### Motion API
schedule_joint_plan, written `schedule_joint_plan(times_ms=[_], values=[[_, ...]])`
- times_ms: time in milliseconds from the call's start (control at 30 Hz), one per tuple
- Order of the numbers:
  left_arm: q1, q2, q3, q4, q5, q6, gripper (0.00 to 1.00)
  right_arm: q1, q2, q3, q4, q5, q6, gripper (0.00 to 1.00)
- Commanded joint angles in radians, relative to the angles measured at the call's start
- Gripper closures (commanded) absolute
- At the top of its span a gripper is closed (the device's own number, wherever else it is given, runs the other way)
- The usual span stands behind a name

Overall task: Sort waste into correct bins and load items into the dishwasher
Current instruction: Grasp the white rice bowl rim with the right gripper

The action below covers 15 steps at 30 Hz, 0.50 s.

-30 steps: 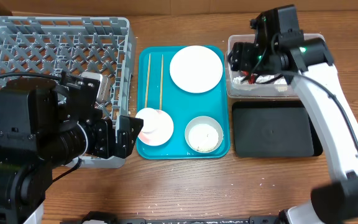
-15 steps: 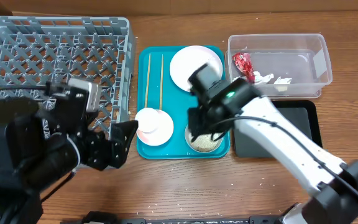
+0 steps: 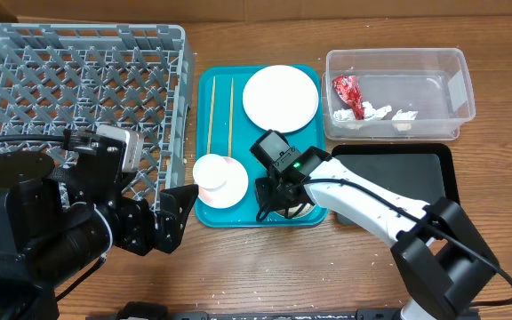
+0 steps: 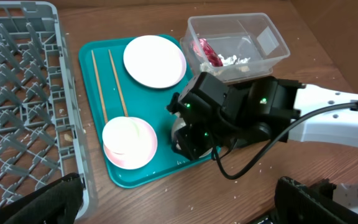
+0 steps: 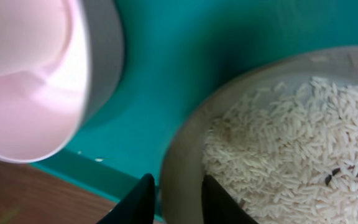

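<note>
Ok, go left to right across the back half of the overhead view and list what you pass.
grey dish rack → wooden chopsticks → pale round plate → clear tub

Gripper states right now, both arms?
Left gripper: open, empty.
Right gripper: fingers straddle the bowl rim; still closing, not clamped yet.

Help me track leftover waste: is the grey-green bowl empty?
Not empty: the right wrist view shows white rice grains lying in the grey-green bowl.
</note>
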State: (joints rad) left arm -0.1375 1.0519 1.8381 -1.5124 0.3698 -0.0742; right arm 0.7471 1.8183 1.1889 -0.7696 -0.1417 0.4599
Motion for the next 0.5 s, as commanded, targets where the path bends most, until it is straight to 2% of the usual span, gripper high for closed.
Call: schedule_joint_plan(times_ms=[0, 133, 300, 467], values=[[0.000, 0.002, 0.005, -0.002, -0.003, 0.008, 0.00, 0.005, 0.010, -0.006, 0.010, 0.051, 0.005, 0.74], [0.000, 0.002, 0.005, -0.002, -0.003, 0.008, 0.00, 0.005, 0.024, -0.006, 0.018, 0.127, 0.005, 0.74], [0.000, 0.002, 0.005, -0.002, -0.003, 0.008, 0.00, 0.005, 0.050, -0.005, 0.014, 0.125, 0.005, 0.96], [0.000, 0.002, 0.005, 0.000, -0.005, 0.008, 0.00, 0.003, 0.025, 0.118, -0.141, 0.121, 0.005, 0.96]])
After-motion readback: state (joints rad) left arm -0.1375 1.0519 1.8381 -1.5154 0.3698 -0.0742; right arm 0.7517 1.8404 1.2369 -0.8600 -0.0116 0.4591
